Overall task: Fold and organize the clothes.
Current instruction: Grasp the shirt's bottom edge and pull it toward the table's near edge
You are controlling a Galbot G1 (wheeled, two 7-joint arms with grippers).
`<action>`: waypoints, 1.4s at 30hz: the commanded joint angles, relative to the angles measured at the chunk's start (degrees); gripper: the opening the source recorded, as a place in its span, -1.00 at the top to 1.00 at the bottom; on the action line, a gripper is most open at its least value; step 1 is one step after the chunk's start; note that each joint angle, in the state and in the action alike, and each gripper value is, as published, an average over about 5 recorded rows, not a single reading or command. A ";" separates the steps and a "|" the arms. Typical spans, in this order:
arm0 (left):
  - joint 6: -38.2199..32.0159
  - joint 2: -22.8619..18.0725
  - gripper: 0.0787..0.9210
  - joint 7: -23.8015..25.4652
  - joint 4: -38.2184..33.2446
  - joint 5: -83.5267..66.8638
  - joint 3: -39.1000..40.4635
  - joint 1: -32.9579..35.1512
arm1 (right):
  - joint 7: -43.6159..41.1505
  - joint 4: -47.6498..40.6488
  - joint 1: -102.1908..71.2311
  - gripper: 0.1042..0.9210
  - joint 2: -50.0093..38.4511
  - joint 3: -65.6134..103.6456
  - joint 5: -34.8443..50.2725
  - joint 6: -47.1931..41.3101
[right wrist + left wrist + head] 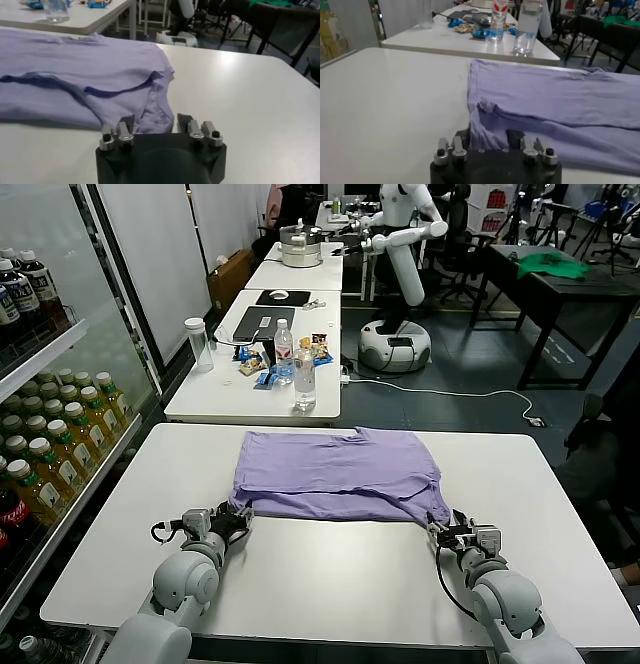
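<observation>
The lavender T-shirt [335,474] lies flat, folded over itself, on the far half of the white table [330,584]. My left gripper [237,520] rests low on the table at the shirt's near left corner. In the left wrist view its fingers [462,140] stand apart with a rumpled tip of the T-shirt [560,110] between them. My right gripper [443,531] sits at the near right corner. In the right wrist view the corner of the T-shirt [75,75] lies between its spread fingers [183,121].
A second white table [215,399] behind holds two clear bottles [304,379], a cup [199,344], snacks and a laptop. Shelves of drink bottles [50,454] line the left side. Another robot [400,274] and a green cloth [553,266] on a dark table are far back.
</observation>
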 commanded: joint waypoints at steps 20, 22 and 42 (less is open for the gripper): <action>0.32 0.21 0.91 -0.12 -5.99 -5.18 -0.97 4.13 | -0.27 14.50 -14.10 0.97 -0.75 6.10 -1.92 -0.12; 0.33 0.65 0.91 -0.24 -9.24 -5.14 -1.77 6.54 | -0.33 17.29 -17.75 0.97 -0.53 7.45 -3.12 -0.14; 0.36 3.74 0.91 -0.77 -32.27 0.46 -10.33 36.26 | -1.43 35.19 -45.21 0.95 3.09 15.88 -15.38 -0.30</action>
